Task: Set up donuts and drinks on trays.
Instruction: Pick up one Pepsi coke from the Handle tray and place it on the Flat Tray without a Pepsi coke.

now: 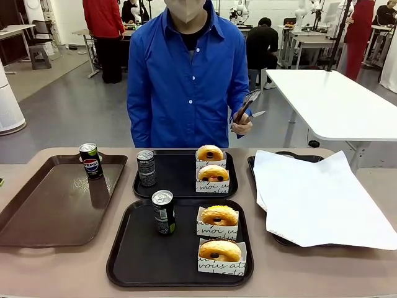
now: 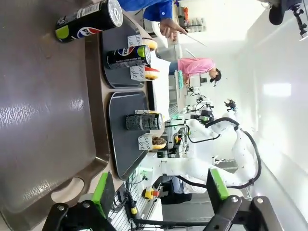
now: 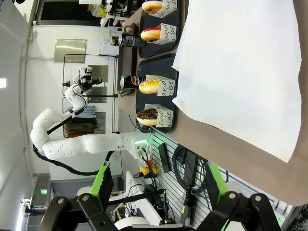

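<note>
Donuts in white paper sleeves sit two to a tray: one pair [image 1: 219, 233] on the near black tray [image 1: 142, 254], another pair [image 1: 211, 164] on the far black tray [image 1: 180, 180]. Each tray also carries an upright can, green-black [image 1: 164, 212] near, grey-black [image 1: 146, 168] far. A Pepsi can [image 1: 91, 161] stands on the brown tray [image 1: 49, 211], well ahead of the left pincer [image 2: 159, 192], whose green-padded fingers stand wide apart, gripping nothing. The right pincer [image 3: 156, 185] is likewise spread and empty, with the white paper [image 3: 240, 62] ahead of it. Across the worktop [image 1: 310, 273], a person's hand [image 1: 242, 124] holds tongs [image 1: 247, 102].
</note>
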You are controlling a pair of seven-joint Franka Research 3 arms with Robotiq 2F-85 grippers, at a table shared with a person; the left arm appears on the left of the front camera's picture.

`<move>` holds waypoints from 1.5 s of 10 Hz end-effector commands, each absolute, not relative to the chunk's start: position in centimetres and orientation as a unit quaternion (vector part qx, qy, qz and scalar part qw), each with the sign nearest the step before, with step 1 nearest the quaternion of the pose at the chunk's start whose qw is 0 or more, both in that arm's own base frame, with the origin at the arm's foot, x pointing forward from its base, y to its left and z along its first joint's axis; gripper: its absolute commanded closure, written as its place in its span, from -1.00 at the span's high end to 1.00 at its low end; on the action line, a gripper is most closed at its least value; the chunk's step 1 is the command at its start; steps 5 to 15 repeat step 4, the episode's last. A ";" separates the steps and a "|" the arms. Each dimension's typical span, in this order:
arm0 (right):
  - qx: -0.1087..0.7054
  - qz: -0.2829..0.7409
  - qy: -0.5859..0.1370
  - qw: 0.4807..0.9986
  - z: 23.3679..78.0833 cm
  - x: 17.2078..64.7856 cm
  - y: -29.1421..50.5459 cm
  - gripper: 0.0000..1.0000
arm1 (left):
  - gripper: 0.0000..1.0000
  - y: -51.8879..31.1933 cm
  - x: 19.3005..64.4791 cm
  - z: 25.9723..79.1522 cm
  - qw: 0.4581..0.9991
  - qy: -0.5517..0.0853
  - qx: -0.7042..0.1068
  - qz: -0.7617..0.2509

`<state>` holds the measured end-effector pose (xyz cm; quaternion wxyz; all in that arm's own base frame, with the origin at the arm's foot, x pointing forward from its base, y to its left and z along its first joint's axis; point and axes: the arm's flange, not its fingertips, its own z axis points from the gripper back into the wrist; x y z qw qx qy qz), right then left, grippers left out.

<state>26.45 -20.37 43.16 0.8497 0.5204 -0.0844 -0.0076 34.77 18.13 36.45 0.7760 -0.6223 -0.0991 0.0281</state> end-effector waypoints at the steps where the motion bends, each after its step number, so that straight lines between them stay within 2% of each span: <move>1: 0.527 -0.001 -0.090 0.845 43.1 26.6 -20.4 1.00 | 1.00 17.7 34.6 37.0 0.782 -0.093 -0.616 0.028; 15: 0.527 -0.001 -0.090 0.845 43.1 26.6 -20.4 1.00 | 1.00 17.7 34.6 37.0 0.782 -0.093 -0.616 0.028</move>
